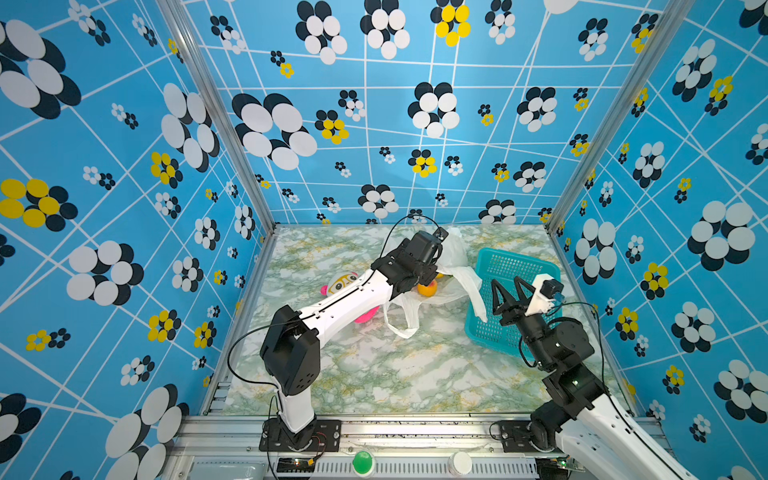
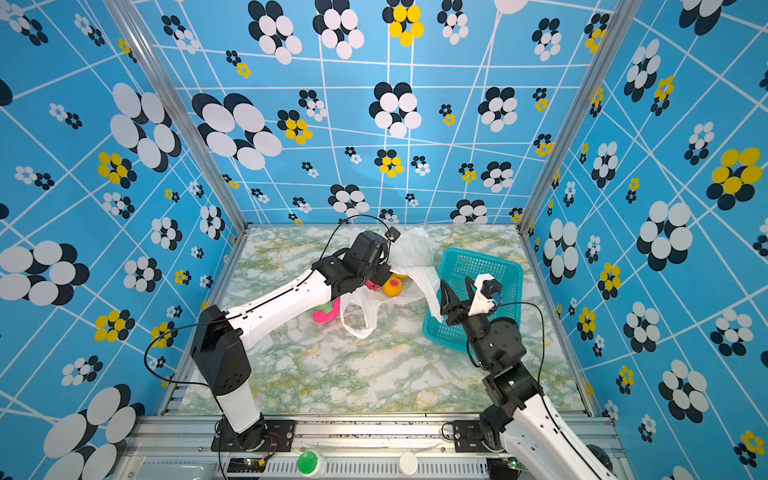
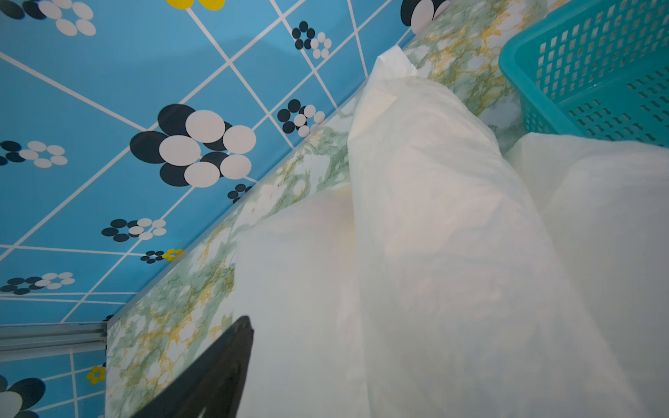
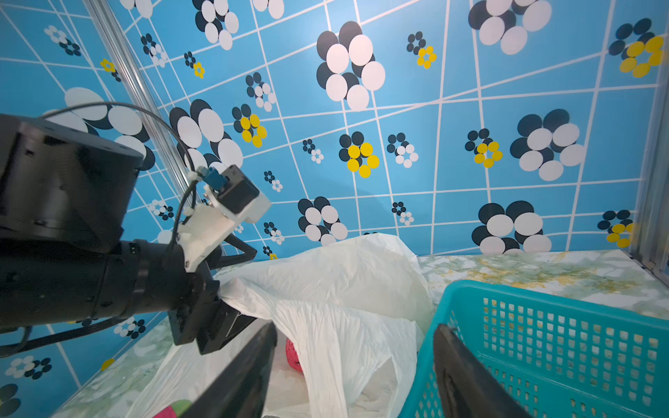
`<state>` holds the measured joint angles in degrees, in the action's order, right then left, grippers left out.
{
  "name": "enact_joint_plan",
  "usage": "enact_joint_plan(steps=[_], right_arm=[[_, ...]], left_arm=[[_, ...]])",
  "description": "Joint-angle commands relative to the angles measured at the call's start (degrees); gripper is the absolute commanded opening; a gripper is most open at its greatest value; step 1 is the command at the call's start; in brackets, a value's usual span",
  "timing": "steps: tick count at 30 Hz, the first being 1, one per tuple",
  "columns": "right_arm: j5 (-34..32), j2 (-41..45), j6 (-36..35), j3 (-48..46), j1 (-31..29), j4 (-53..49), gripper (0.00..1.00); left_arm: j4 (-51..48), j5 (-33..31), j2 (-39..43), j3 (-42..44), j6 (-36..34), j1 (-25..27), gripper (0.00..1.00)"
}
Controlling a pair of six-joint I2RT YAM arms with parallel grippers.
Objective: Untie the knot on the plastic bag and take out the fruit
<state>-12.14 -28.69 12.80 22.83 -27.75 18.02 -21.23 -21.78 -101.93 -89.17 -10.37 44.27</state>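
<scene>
Left claw (image 4: 249, 287) stands wide, bag film running between its jaws, seemingly nothing pinched; right claw (image 1: 506, 286) wide and empty, hovering over the near corner of the teal basket (image 1: 515, 255). Plastic bag (image 1: 455, 253) lies on the counter (image 1: 374, 374) between plush toy (image 1: 343, 284) and basket, handles looking untied, one handle loop (image 1: 401, 328) slack toward the front, an orange fruit (image 1: 427, 288) showing at the mouth. Judgement: left should pinch only the upper film and lift to keep the mouth gaping; right goes in low for the orange piece, clear of the plastic.
</scene>
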Motion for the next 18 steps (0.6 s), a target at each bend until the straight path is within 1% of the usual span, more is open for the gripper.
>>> enact_joint_plan(steps=[1, 3, 5, 8, 10, 11, 13, 15, 16, 17, 18], right_arm=[[-0.1, 4.4, 3.2, -0.3, -0.1, -9.0, 0.68], [2.6, 4.4, 3.5, 2.2, -0.1, -12.0, 0.65], [5.4, 1.7, 3.8, 5.0, -0.3, -13.5, 0.61], [7.5, -5.9, 3.6, 9.2, -2.1, -14.2, 0.56], [7.6, -12.0, 2.1, 12.1, -4.4, -14.0, 0.54], [7.7, -15.3, 1.0, 13.8, -5.9, -13.9, 0.53], [7.0, -20.2, -1.2, 16.1, -9.2, -13.0, 0.51], [6.1, -23.6, -2.9, 16.4, -11.9, -9.9, 0.51], [5.8, -24.9, -3.6, 16.4, -12.9, -8.8, 0.51], [5.8, -26.0, -4.4, 16.6, -13.8, -7.8, 0.51], [5.8, -27.5, -5.5, 17.2, -14.5, -7.7, 0.51]], left_arm=[[-0.2, 1.8, 4.3, 4.2, 1.8, -1.9, 0.82], [0.0, 3.8, 5.2, 5.3, 2.7, -3.4, 0.76], [0.7, 3.5, 5.2, 5.3, 3.2, -4.3, 0.72], [1.9, 3.9, 5.2, 5.4, 3.3, -5.0, 0.63], [2.4, 5.8, 5.0, 5.4, 3.1, -5.1, 0.54], [2.4, 6.9, 4.7, 5.1, 2.9, -5.1, 0.49], [2.0, 7.4, 3.5, 3.9, 2.5, -5.2, 0.32], [1.5, 6.5, 2.2, 2.4, 2.4, -5.3, 0.12], [1.5, 6.5, 1.9, 2.0, 2.5, -5.2, 0.04], [1.9, 6.8, 1.8, 1.9, 2.5, -5.3, 0.00], [2.5, 7.3, 1.9, 2.0, 2.5, -5.4, 0.00]])
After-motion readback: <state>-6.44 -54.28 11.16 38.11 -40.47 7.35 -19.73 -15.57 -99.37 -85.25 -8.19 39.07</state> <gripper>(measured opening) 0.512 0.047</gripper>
